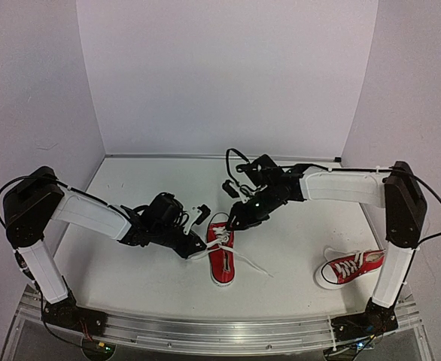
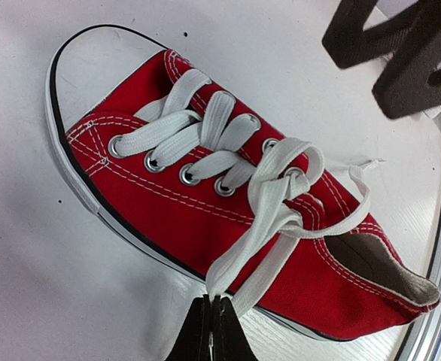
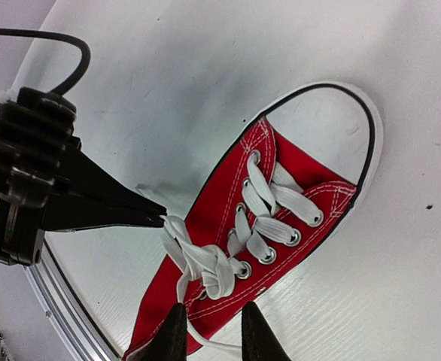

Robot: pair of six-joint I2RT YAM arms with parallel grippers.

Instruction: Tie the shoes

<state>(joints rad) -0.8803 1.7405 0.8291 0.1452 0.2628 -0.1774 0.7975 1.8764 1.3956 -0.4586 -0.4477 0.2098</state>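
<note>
Left fingers (image 2: 196,340) tight on centre shoe's (image 1: 221,259) lace (image 2: 244,254), right fingers (image 3: 169,340) apart above, other shoe (image 1: 350,267) near table (image 1: 296,248) edge

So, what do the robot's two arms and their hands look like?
The left arm and the right arm have white shells between bulky black joints. The left hand and the right hand are black, with slim tapering fingers. Black cables loop beside the shoulders and the wrists.

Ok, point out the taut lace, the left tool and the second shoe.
lace (image 2: 243,248), left wrist view, on the taut doubled strand.
left tool (image 2: 212,304), left wrist view, between its shut fingertips, pinching the lace.
second shoe (image 1: 358,264), top view, on its red upper.
</note>
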